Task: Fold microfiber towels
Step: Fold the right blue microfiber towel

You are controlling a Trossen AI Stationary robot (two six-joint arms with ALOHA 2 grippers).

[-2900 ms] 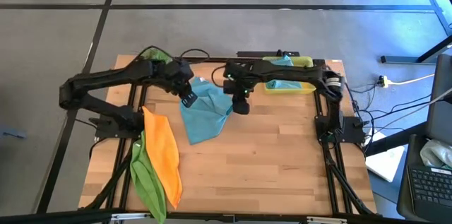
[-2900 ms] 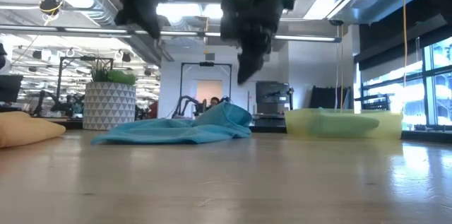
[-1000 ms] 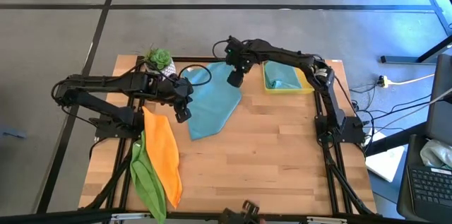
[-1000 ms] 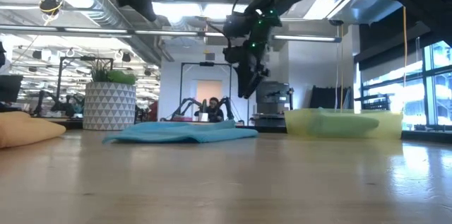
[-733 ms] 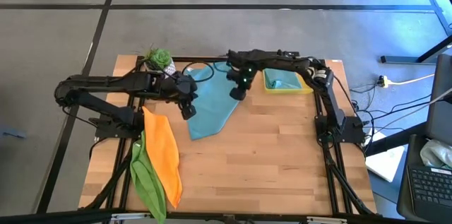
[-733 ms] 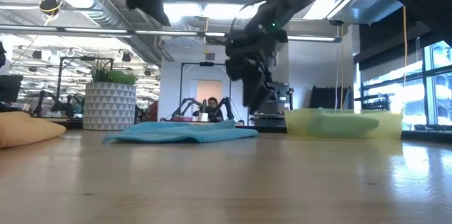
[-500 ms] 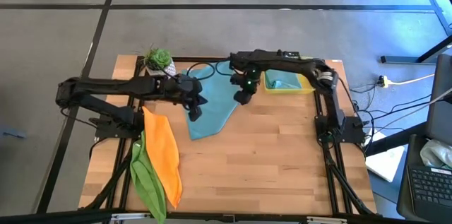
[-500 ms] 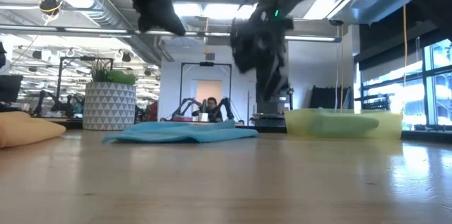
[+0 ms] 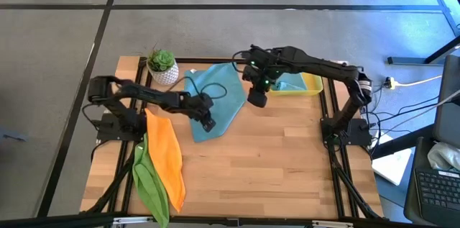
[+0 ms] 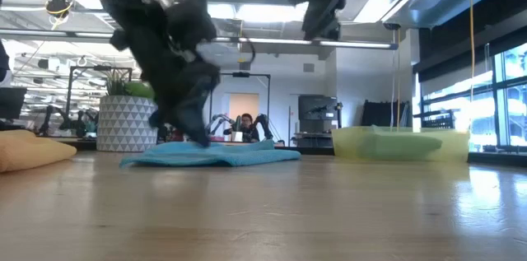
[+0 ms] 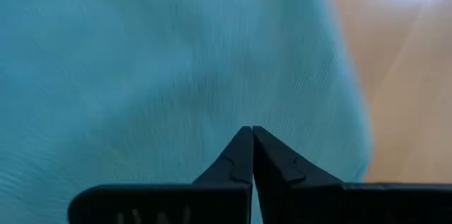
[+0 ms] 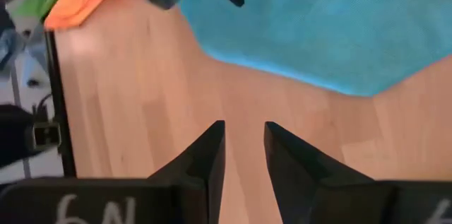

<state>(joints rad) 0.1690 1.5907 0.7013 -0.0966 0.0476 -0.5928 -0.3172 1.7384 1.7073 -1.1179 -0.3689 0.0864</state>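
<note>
A teal microfiber towel [image 9: 218,100] lies spread flat on the wooden table at the far middle; in the low view it is a thin flat layer [image 10: 212,155]. My left gripper [image 9: 209,124] is shut and low over the towel's near part [image 11: 212,75], fingers slanting down. My right gripper [image 9: 257,99] hangs raised beside the towel's right edge, slightly open [image 12: 245,131] with nothing between its fingers. An orange towel [image 9: 164,154] and a lime green towel [image 9: 148,182] lie bunched along the table's left side. My left gripper's shut fingertips [image 11: 244,139] stand at the teal towel's near part [image 11: 248,111], coming from above at a slant. Whether they touch the cloth, I cannot tell.
A yellow tray [image 9: 310,82] with another teal towel [image 9: 290,83] in it stands at the far right. A potted plant [image 9: 162,66] stands at the far left. Bare wood [image 9: 273,163] spreads over the near half.
My left gripper has come down from high above the table and gone right, to the teal towel's near part. My right gripper has risen beside the towel's right edge, going slightly right and farther away. The towel has gone from bunched up to flat.
</note>
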